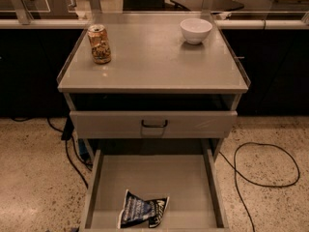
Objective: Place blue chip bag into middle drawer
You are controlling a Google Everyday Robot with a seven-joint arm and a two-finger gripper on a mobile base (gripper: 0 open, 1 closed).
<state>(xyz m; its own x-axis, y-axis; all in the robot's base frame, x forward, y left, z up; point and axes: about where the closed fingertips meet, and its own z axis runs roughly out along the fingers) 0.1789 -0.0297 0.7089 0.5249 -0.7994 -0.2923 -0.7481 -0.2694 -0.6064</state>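
The blue chip bag (143, 209), crumpled, dark blue with white lettering, lies flat on the floor of the open middle drawer (188, 178), near its front edge and left of centre. The drawer is pulled far out below the shut grey drawer with the black handle (154, 124). The gripper and the arm are out of view; nothing touches the bag.
A tan drink can (99, 44) stands on the cabinet top at the left, and a white bowl (196, 30) at the back right. Black cables (263, 166) lie on the speckled floor to the right and to the left of the cabinet. A dark counter runs behind.
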